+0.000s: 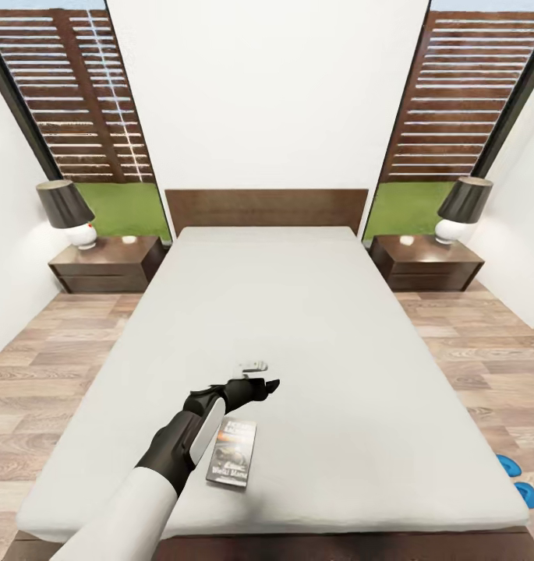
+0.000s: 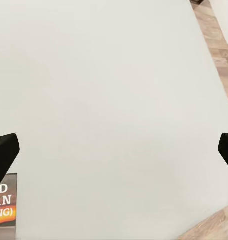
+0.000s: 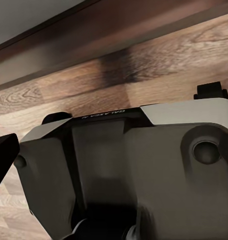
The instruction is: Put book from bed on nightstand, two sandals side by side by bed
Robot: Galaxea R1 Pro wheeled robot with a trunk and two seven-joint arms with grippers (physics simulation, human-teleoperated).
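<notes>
The book [image 1: 232, 453], dark with white lettering and an orange band, lies flat on the bed [image 1: 313, 327] near its foot; one of its corners [image 2: 5, 207] is in the left wrist view. My left gripper [image 1: 260, 379] hovers over the mattress just beyond the book's far end, open and empty, its fingertips [image 2: 4, 154] far apart. Two blue sandals [image 1: 511, 466] [image 1: 526, 493] lie on the floor by the bed's right foot corner. A nightstand [image 1: 107, 265] stands left of the headboard and another nightstand [image 1: 427, 265] to its right. One right gripper finger [image 3: 3, 157] sits at the picture's edge.
Each nightstand carries a lamp [image 1: 67, 212] [image 1: 461, 209] with a dark shade. Plank floor [image 1: 48, 366] runs along both sides of the bed. The right wrist view looks at my own grey base [image 3: 144, 170], the floor and the bed frame's dark edge [image 3: 119, 30].
</notes>
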